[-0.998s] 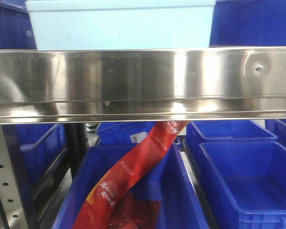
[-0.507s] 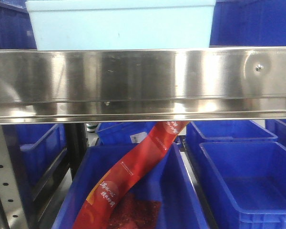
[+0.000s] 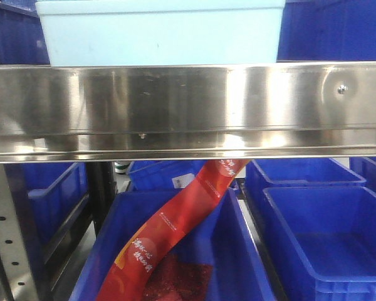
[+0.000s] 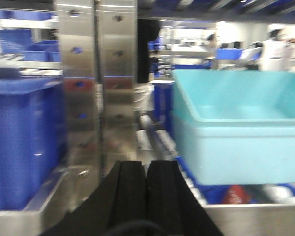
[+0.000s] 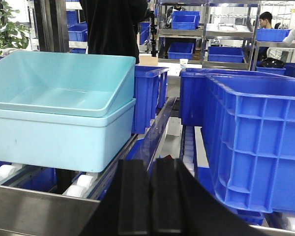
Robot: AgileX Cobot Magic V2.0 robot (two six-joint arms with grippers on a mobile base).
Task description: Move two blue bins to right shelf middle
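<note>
Nearest in the left wrist view, the left gripper (image 4: 146, 184) is showing its two black fingers pressed together, nothing between them. Past it a steel post (image 4: 96, 88) is standing upright, with a blue bin (image 4: 22, 142) sitting to its left on the shelf and a pale teal tub (image 4: 238, 130) sitting to its right (the view is blurred, so finer detail is not readable).

In the right wrist view the right gripper (image 5: 151, 196) is likewise sitting with its fingers closed on each other and empty. Just beyond it the teal tub (image 5: 59, 130) is resting on rollers at left, a second teal tub (image 5: 64, 81) lying tilted inside it. At right a ribbed blue bin (image 5: 258, 140) is sitting close to the camera, another blue bin (image 5: 148, 96) is standing behind the tubs, and more blue bins are showing on racks further back. A person in black (image 5: 113, 27) is standing beyond the tubs.

In the front view a steel shelf rail (image 3: 188, 110) is crossing the whole width, the teal tub (image 3: 160, 31) sitting above it. Below the rail a blue bin (image 3: 175, 251) is holding a red banner (image 3: 172, 229) that is draping over its far rim, and an empty blue bin (image 3: 329, 241) is sitting just beside it on the right
</note>
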